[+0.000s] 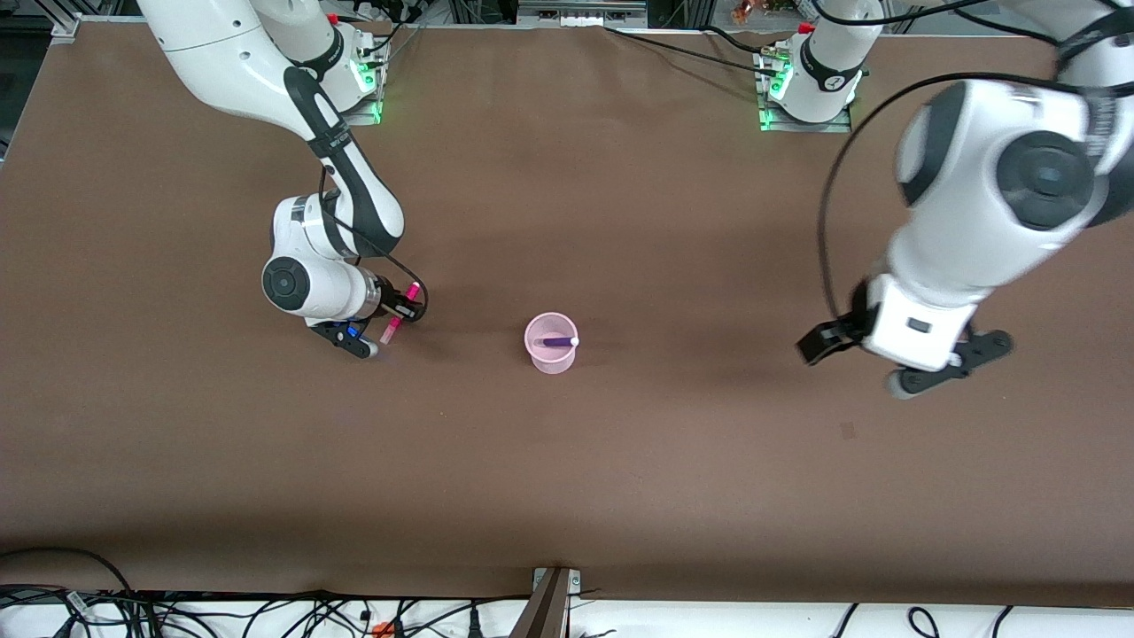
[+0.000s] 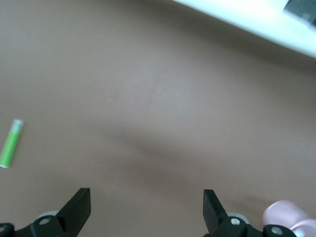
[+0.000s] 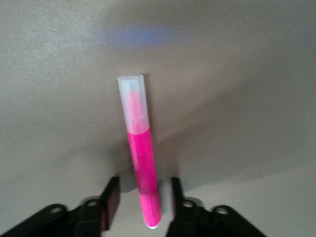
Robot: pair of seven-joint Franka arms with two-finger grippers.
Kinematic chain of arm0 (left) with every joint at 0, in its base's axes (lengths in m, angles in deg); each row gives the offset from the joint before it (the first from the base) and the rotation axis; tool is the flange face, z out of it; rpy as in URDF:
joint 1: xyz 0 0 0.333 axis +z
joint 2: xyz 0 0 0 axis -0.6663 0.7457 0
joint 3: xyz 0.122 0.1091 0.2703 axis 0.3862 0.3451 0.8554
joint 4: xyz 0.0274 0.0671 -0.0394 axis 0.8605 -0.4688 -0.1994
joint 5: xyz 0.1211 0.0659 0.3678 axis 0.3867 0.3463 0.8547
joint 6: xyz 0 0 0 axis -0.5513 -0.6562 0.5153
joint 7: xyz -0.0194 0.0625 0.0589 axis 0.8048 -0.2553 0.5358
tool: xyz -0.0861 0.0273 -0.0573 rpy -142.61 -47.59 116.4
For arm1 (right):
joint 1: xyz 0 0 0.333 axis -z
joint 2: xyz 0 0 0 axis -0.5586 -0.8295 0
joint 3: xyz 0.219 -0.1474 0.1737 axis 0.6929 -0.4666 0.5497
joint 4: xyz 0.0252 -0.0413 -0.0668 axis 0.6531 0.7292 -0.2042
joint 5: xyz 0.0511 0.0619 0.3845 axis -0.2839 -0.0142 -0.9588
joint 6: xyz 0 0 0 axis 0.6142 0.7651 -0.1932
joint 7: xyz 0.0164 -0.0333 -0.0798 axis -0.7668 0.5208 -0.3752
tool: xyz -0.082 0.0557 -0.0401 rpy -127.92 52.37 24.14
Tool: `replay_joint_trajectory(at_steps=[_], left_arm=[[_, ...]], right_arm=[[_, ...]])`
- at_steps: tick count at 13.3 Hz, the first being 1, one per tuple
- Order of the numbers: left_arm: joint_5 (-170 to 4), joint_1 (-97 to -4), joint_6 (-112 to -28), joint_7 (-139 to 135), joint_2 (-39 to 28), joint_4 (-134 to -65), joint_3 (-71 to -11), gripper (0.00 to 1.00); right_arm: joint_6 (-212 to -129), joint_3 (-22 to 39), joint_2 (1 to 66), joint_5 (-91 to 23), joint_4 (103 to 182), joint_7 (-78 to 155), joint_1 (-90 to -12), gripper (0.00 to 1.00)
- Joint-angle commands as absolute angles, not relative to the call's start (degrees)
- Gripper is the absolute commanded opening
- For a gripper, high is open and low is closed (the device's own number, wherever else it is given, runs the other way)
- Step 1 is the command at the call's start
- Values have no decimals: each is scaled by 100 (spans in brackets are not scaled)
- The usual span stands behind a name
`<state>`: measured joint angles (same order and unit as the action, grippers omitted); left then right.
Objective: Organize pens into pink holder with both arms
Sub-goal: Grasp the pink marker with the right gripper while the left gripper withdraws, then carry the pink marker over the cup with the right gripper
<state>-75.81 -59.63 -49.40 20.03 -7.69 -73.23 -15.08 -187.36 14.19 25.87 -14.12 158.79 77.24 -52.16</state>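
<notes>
Right gripper [image 1: 383,326] low at table, fingers straddling magenta pen [image 3: 140,163] (not visibly clamped, can't tell). Left gripper [image 2: 146,210] spread wide, empty. Purple pen [image 1: 560,341] in pink holder [image 1: 550,354].

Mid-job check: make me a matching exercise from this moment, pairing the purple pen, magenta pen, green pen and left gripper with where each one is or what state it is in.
Things:
1. purple pen
2. magenta pen
3. green pen
4. left gripper

Places or states:
A. lying loose on the table
B. open and holding nothing
C. between the fingers of the right gripper
D. inside the pink holder

Pairs: 1-D, 2-C, 3-A, 4-B
</notes>
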Motion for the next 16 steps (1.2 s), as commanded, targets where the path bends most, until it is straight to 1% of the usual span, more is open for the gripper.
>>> replay_joint_trajectory(at_steps=[1, 3, 5, 6, 7, 9, 10, 11, 12, 13, 14, 16], left_arm=[[-7727, -5498, -4468, 447, -931, -7506, -1587, 100], [-7657, -5296, -4195, -328, -931, -7541, -1570, 100], [-7709, -4936, -4176, -909, -940, -7568, -1587, 100], [-7709, -4873, -4194, -1225, -1001, -7716, -1587, 100], [-7701, -4742, -4272, -1472, -1141, -7952, -1587, 100], [-7700, -4671, -4605, -1650, -1404, -8400, -1587, 100], [-7701, -4670, -4781, -1650, -1545, -8672, -1587, 100], [-7701, -4670, -4913, -1650, -1685, -8936, -1587, 100], [-7701, -4688, -4958, -1624, -1748, -9061, -1596, 100], [-7701, -4723, -4958, -1598, -1722, -9036, -1596, 100], [-7701, -4758, -4958, -1580, -1679, -8992, -1596, 100], [-7709, -4758, -4967, -1571, -1634, -8948, -1596, 100]], right_arm=[[-18849, 1441, 2774, -1501, 16099, 7762, -5206, 25], [-18823, 1441, 2791, -1501, 16090, 7744, -5206, 0], [-18613, 1441, 2896, -1510, 15959, 7683, -5206, 0], [-18151, 1450, 2905, -1545, 15636, 7769, -5206, 0], [-17372, 1459, 2871, -1745, 15137, 7953, -5197, 0], [-16402, 1450, 2818, -2525, 14336, 8016, -5154, 0], [-16093, 1441, 2713, -2973, 14037, 8208, -5127, 0], [-15985, 1450, 2651, -3387, 13868, 8375, -5136, 0], [-16010, 1459, 2607, -3791, 13780, 8525, -5188, 0], [-16063, 1476, 2528, -4274, 13692, 8639, -5215, 0], [-16176, 1476, 2406, -5027, 13543, 8684, -5328, 0], [-16640, 1468, 2151, -6373, 13392, 8684, -5556, 0]])
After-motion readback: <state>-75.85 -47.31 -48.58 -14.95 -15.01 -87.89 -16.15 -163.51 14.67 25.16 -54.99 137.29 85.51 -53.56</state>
